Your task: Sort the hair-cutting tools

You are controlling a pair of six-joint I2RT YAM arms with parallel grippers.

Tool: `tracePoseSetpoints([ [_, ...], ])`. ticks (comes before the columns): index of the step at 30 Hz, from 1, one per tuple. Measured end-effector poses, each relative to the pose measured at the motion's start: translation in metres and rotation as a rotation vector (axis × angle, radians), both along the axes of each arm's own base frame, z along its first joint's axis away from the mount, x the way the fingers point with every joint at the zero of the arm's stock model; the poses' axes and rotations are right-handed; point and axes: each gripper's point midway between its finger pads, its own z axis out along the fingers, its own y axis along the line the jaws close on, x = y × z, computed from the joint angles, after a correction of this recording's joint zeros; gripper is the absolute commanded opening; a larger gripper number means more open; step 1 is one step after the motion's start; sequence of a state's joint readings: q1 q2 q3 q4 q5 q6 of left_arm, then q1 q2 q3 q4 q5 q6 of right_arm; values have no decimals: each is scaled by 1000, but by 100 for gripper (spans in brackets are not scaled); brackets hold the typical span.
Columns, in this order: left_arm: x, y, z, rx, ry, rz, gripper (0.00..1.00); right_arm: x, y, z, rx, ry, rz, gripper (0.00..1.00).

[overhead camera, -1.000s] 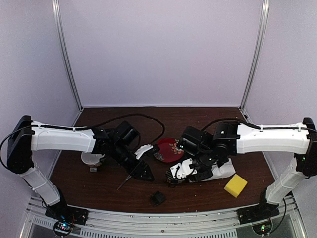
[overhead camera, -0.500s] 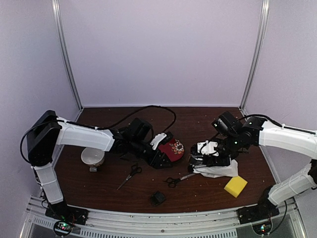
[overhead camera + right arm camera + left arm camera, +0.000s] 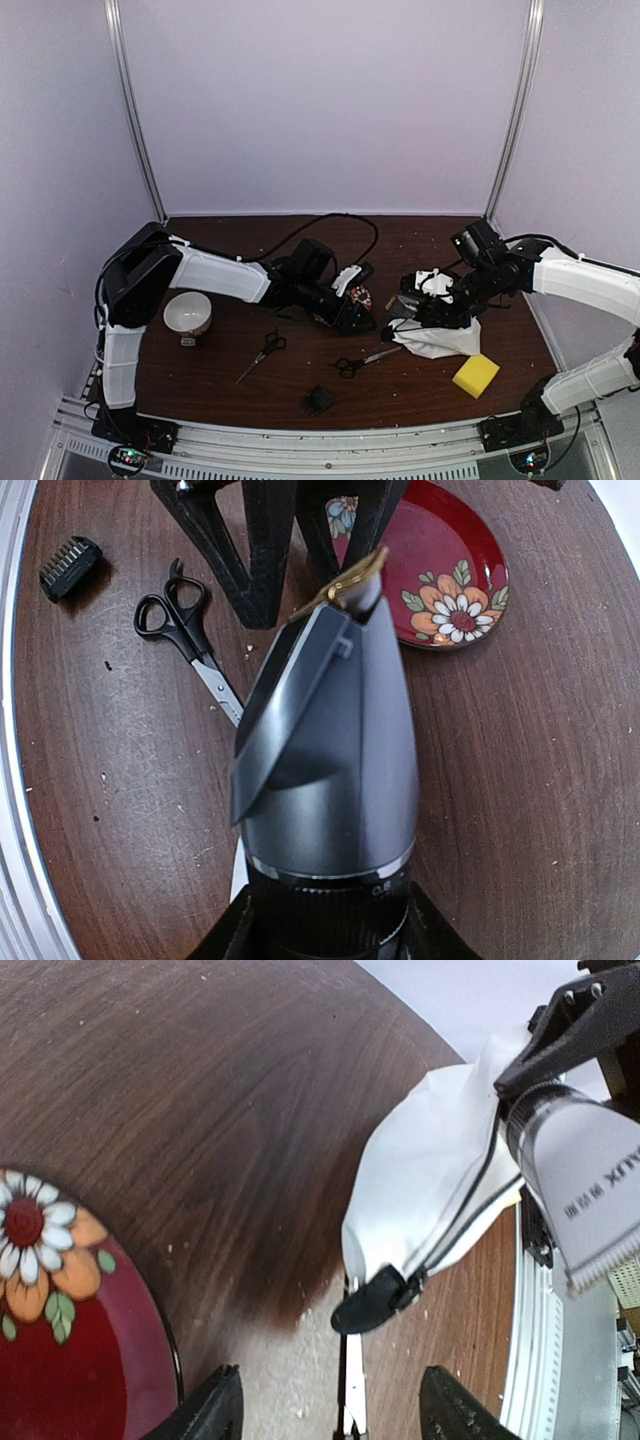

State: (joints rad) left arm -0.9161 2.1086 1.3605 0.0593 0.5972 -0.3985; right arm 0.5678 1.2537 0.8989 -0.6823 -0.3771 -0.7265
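Observation:
My right gripper (image 3: 413, 300) is shut on the slim black-and-grey clipper (image 3: 330, 760) and holds it above the table beside a white drawstring pouch (image 3: 440, 338). The clipper also shows in the left wrist view (image 3: 585, 1190). My left gripper (image 3: 352, 308) is open and empty, low over the red plate's edge (image 3: 60, 1360), facing the pouch (image 3: 430, 1180). One pair of scissors (image 3: 262, 354) lies front left. A second pair (image 3: 364, 362) lies near the pouch, its blade showing between my left fingers (image 3: 350, 1400). The black attachment block (image 3: 319, 400) sits near the front edge.
A white bowl (image 3: 187, 312) stands at the left. A yellow sponge (image 3: 475, 375) lies front right by the pouch. The red flowered plate (image 3: 440, 570) is at mid-table, mostly under my left gripper in the top view.
My left arm has swung right, from over the left scissors to the plate. My right arm has moved right and toward the back with the clipper, uncovering the second scissors.

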Motion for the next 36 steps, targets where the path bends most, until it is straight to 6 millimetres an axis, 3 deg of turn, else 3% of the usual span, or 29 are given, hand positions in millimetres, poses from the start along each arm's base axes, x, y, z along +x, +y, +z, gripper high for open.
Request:
tracePoseSetpoints([
  [11, 10, -36, -17, -42, 60, -69, 63, 6, -3, 2, 57, 19, -19, 12],
  [20, -4, -39, -16, -71, 127, -150, 63, 8, -4, 4, 76, 24, -26, 13],
  [28, -12, -42, -7, -92, 164, -210, 51, 9, -6, 1, 78, 29, -33, 13],
  [32, -16, -40, -9, -85, 181, -224, 62, 8, -7, -1, 79, 33, -33, 13],
  [36, -15, -43, -15, -68, 196, -223, 59, 9, -6, 0, 84, 29, -32, 13],
])
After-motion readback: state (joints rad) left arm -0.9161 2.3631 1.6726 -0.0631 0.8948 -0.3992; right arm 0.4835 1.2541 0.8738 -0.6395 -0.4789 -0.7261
